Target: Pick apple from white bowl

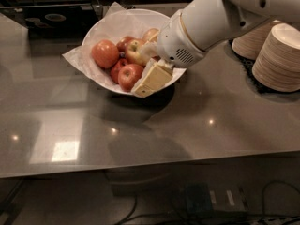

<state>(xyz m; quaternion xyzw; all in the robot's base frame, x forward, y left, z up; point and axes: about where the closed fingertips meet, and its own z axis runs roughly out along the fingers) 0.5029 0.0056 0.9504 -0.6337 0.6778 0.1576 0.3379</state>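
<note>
The white bowl (101,29), lined with crinkled white paper, stands on the grey counter at upper left and holds several apples. The deep red apple (130,75) lies at the front of the pile. An orange-red apple (105,54) lies at the left and a yellow apple with a red blush (136,51) lies behind the red one. My gripper (144,87), cream-coloured on the white arm (206,20), reaches in from the right. It hangs over the bowl's front right rim, right beside the deep red apple. The arm hides the right part of the bowl.
Stacks of beige paper plates (280,57) stand at the right on a dark mat. A dark tray or appliance (51,18) lies behind the bowl at the far left. The grey counter's (187,125) front edge runs across the lower part of the view.
</note>
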